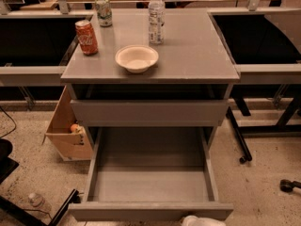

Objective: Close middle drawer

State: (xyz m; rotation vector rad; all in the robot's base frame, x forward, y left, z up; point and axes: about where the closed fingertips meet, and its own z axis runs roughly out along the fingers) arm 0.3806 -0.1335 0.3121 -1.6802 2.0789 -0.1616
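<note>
Cabinet (188, 55), grey, centre of view. Middle drawer (150, 185) pulled fully out from cabinet front, toward the camera; inside is bare grey. Top drawer front (149, 112) directly above it, near flush w/ cabinet, dark gap under the cabinet top. Gripper (202, 221): only a white part shows at the bottom edge, just in front of the middle drawer's front panel, right of centre; open or closed, cannot tell. On cabinet top: bowl (137, 58) front-centre, red can (87, 36) left, green can (103, 11) back-left, bottle (156, 15) back-centre. Cardboard box (66, 126) on floor, left of cabinet.
</note>
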